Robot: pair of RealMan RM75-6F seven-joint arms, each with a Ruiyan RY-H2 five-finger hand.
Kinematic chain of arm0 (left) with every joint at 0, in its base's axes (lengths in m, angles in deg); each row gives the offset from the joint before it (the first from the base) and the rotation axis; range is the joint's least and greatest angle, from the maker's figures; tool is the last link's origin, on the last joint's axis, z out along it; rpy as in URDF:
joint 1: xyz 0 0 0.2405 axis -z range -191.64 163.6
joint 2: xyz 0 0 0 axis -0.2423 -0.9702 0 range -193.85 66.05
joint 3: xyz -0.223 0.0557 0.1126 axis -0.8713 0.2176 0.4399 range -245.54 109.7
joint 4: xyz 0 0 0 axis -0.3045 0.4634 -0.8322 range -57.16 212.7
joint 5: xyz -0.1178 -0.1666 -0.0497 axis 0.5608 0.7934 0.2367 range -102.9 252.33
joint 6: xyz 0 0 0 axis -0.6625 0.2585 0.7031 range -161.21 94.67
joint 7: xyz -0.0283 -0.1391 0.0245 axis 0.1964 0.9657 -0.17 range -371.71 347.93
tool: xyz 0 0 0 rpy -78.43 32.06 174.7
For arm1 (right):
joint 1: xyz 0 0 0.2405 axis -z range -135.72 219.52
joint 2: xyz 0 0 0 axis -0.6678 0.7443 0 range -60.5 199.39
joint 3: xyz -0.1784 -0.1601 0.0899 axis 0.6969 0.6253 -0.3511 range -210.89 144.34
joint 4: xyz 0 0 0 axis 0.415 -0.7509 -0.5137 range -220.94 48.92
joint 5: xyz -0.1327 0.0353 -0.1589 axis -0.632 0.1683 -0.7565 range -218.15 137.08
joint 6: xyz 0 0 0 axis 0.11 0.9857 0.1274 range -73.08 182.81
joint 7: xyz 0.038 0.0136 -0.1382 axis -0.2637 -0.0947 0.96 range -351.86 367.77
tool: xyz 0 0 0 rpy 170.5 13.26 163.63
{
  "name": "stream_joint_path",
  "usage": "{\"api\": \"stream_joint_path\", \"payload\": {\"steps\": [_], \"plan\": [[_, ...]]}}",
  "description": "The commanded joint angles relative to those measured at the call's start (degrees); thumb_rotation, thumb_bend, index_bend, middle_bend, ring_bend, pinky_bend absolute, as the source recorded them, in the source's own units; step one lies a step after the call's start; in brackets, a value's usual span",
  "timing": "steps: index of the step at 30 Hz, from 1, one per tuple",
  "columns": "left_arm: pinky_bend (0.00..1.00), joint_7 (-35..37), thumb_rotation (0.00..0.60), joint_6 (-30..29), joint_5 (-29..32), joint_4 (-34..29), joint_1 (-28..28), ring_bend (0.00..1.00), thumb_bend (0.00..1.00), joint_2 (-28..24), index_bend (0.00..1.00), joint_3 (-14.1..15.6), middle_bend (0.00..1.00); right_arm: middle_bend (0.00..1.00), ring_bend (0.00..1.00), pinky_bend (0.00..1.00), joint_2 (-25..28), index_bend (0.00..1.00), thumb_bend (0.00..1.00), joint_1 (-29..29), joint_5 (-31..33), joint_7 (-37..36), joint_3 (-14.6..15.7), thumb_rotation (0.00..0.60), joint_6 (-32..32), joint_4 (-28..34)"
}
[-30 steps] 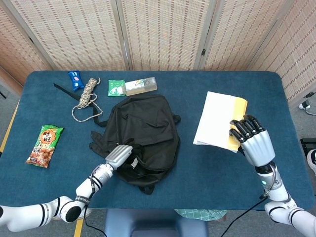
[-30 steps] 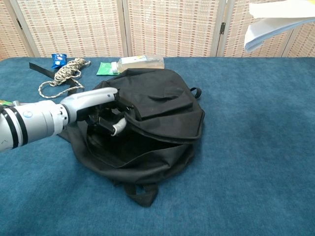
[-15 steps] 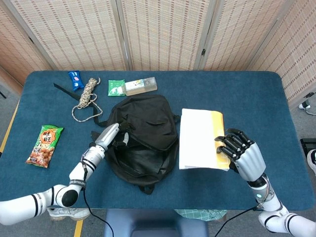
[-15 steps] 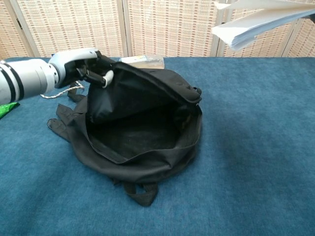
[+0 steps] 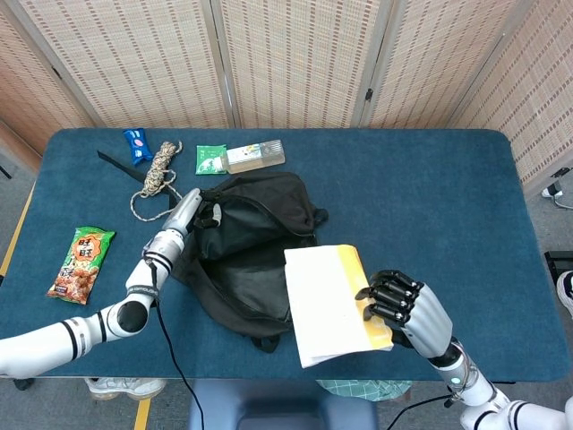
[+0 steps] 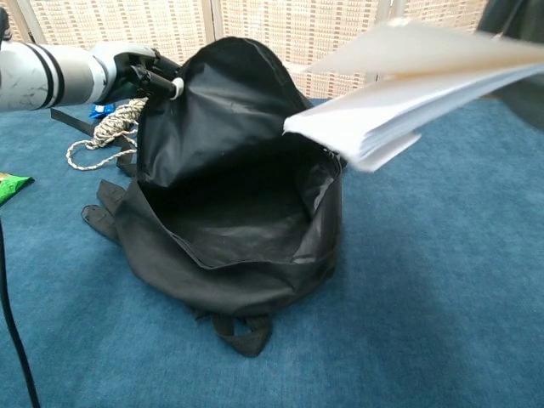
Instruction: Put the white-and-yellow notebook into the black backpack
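Note:
The black backpack [image 5: 246,251] lies mid-table with its mouth wide open [image 6: 238,212]. My left hand [image 5: 183,215] grips the upper flap of the backpack and holds it lifted [image 6: 140,72]. My right hand [image 5: 403,309] holds the white-and-yellow notebook [image 5: 331,305] in the air, near the front right of the bag. In the chest view the notebook [image 6: 408,93] is blurred and hovers above the bag's right rim; my right hand [image 6: 518,25] shows only as a dark shape at the top right.
A coiled rope [image 5: 159,175], a blue packet [image 5: 134,143], a green packet [image 5: 209,159] and a clear bottle [image 5: 255,156] lie behind the bag. A green snack bag [image 5: 82,264] sits at the left. The blue table [image 5: 430,206] is bounded by screens behind.
My right hand has carried the notebook left and toward the front, close to the bag's mouth. My left hand has raised the flap higher, opening the backpack wider.

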Motion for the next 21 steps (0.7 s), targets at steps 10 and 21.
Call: {"api": "stream_joint_path", "payload": {"steps": [10, 21], "plan": [[0.09, -8.11, 0.600, -1.37, 12.88, 2.69, 6.98, 0.32, 0.76, 0.48, 0.60, 0.95, 0.35, 0.50, 0.51, 0.41, -9.85, 0.82, 0.47, -7.68, 2.63, -5.31, -2.66, 0.600, -12.74, -7.46], [0.09, -10.32, 0.600, -1.51, 17.31, 3.55, 8.61, 0.32, 0.76, 0.45, 0.60, 1.02, 0.35, 0.51, 0.51, 0.41, -22.00, 0.82, 0.47, -14.78, 6.98, -11.51, -5.42, 0.600, -20.97, -24.88]]}}
